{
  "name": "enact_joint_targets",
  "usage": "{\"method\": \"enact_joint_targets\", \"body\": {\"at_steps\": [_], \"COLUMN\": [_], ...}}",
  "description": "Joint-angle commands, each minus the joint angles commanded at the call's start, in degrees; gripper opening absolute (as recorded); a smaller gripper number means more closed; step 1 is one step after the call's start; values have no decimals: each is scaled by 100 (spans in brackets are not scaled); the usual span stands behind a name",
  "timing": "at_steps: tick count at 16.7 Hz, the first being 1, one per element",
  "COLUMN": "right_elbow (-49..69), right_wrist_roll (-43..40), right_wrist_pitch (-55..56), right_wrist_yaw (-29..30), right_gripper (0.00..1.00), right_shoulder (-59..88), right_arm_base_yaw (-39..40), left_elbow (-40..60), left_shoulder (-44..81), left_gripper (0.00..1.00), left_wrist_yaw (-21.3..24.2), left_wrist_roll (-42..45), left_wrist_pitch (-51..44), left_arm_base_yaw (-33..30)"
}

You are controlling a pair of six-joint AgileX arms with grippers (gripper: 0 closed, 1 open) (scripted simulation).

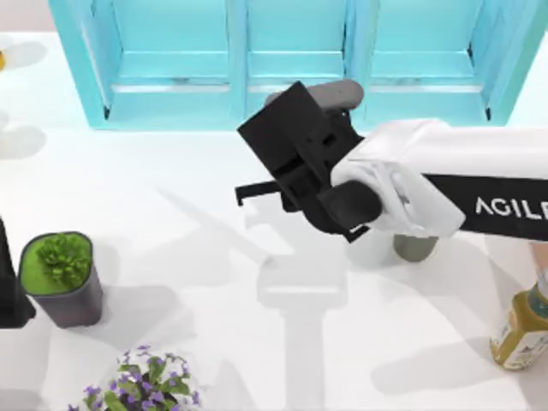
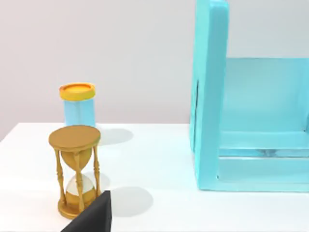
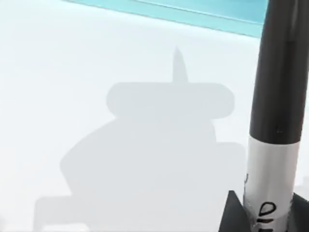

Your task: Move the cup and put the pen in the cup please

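My right arm reaches in from the right side of the table, and its black gripper (image 1: 261,190) hangs over the middle of the white table (image 1: 171,214). It is shut on the pen (image 3: 277,96), a slim black marker with a white-grey label band, which stands between the dark fingers (image 3: 231,215) in the right wrist view. The cup (image 1: 415,248), small and olive-grey, stands on the table beneath the right arm's white forearm and is partly hidden by it. My left arm (image 1: 8,287) stays parked at the table's left edge.
A teal shelf unit (image 1: 300,60) runs along the back. A dark pot with a green plant (image 1: 60,278) and purple flowers (image 1: 141,385) stand front left, a yellow bottle (image 1: 518,330) front right. A gold hourglass (image 2: 75,169) and an orange-lidded blue jar (image 2: 77,104) stand near the left arm.
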Motion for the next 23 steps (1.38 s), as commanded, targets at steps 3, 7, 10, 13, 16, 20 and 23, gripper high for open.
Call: {"method": "enact_joint_targets", "body": {"at_steps": [3,7,10,13,16,20,23], "right_elbow": [-887,-2011,-2750,-3363,-3799,-4022,-4022], "right_wrist_roll": [-771,-1772,-2449,-3018,-3425,-3634,-3634], "right_wrist_pitch": [1841,4218,5824,7166,8104,8571,8571], "right_wrist_yaw": [835,1940,2695,3327,3775,4006,4006], "right_gripper": [0,0,0,0,0,0,0], "right_shoulder": [-420,-949,-1302,-1596,-1804,-1910,-1910], "right_arm_base_yaw": [178,430,610,765,876,932,932], "left_elbow": [0,0,0,0,0,0,0], "left_shoulder": [0,0,0,0,0,0,0], "left_gripper": [100,100,100,100,100,100,100], "left_wrist_yaw": [0,0,0,0,0,0,0], "left_wrist_roll": [0,0,0,0,0,0,0], "left_wrist_pitch": [0,0,0,0,0,0,0], "left_arm_base_yaw": [0,0,0,0,0,0,0]}}
